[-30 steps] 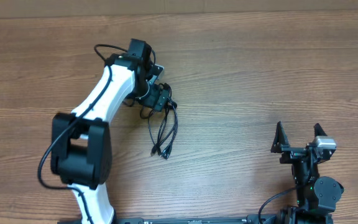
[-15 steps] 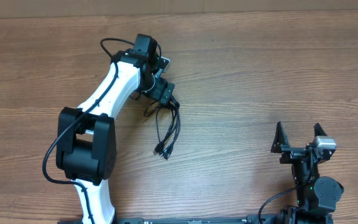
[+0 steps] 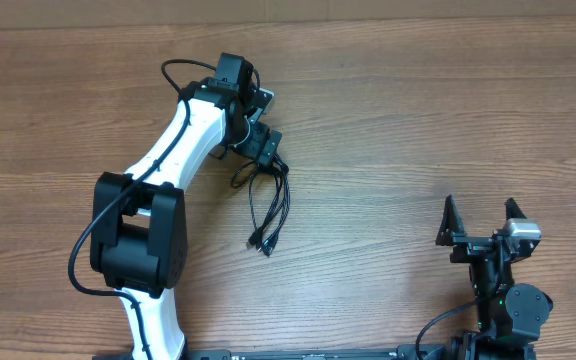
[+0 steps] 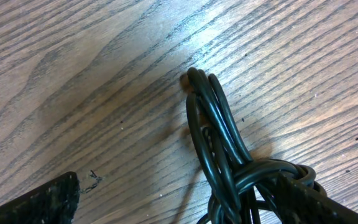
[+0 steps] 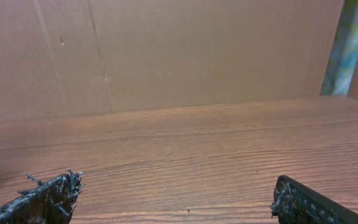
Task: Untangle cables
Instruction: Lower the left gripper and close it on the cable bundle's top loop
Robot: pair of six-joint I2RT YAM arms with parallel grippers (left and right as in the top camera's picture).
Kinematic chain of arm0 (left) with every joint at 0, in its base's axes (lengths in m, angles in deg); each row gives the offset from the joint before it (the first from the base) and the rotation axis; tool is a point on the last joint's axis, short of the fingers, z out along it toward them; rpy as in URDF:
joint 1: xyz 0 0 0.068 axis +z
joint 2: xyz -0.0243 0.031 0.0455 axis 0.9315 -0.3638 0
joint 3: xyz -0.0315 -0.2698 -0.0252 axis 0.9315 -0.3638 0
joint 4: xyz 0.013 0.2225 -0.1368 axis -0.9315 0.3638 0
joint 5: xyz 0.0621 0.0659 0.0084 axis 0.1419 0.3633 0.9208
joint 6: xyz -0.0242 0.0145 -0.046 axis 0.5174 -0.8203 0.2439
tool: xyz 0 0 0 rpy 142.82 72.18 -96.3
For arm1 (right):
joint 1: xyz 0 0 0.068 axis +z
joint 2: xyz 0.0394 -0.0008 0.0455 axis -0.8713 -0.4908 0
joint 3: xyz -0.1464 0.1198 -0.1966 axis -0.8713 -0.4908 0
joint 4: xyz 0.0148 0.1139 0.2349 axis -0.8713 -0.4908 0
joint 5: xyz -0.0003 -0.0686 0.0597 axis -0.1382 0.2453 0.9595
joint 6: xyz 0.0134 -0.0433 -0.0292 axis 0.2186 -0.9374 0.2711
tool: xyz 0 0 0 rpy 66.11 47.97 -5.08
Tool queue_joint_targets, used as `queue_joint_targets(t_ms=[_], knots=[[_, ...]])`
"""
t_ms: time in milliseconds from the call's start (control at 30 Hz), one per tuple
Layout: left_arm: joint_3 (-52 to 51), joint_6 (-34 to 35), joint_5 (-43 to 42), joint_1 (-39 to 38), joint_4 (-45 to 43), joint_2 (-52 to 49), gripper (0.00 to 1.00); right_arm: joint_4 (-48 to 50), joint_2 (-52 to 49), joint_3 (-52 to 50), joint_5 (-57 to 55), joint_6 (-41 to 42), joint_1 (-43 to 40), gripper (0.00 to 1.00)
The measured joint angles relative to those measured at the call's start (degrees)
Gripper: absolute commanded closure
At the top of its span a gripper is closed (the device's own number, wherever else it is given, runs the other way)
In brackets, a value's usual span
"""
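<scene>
Settling over the cables (image 4: 219, 143), our left gripper (image 3: 266, 152) now hangs still, fingers (image 4: 36, 202) spread, gripping nothing; we've untangled nothing; our right gripper (image 3: 480, 222) gapes well apart.

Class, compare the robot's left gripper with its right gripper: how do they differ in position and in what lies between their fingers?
The left gripper is stretched out to the middle of the table, over the knotted end of the cables; the right gripper sits back near its front edge, far from them. The left gripper has cable loops between its fingers; the right gripper has only bare wood. Both stand open, gripping nothing.
</scene>
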Motion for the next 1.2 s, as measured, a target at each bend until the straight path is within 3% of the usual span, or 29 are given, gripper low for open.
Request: queue_joint_targets(t_ms=[67, 233, 533, 800, 900, 1067, 1200], knots=[[0.00, 0.52, 0.00, 0.00, 0.02, 0.00, 0.27, 0.00, 0.00, 0.00, 0.00, -0.04, 0.00, 0.00], [0.00, 7.21, -0.02, 0.00, 0.04, 0.00, 0.12, 0.02, 0.00, 0.00, 0.00, -0.04, 0.00, 0.00], [0.00, 12.79, -0.02, -1.07, 0.28, 0.00, 0.04, 0.00, 0.00, 0.00, -0.02, -0.04, 0.00, 0.00], [0.00, 13.79, 0.00, -1.88, -0.22, 0.00, 0.06, -0.02, 0.00, 0.00, -0.02, -0.02, 0.00, 0.00], [0.00, 13.81, 0.00, -1.88, -0.79, 0.00, 0.13, 0.02, 0.00, 0.00, -0.02, -0.04, 0.00, 0.00], [0.00, 14.01, -0.02, -1.88, -1.33, -0.26, 0.08, 0.02, 0.00, 0.00, -0.02, -0.04, 0.00, 0.00], [0.00, 13.97, 0.00, -1.88, -1.46, -2.93, 0.15, 0.02, 0.00, 0.00, 0.00, -0.02, 0.00, 0.00]])
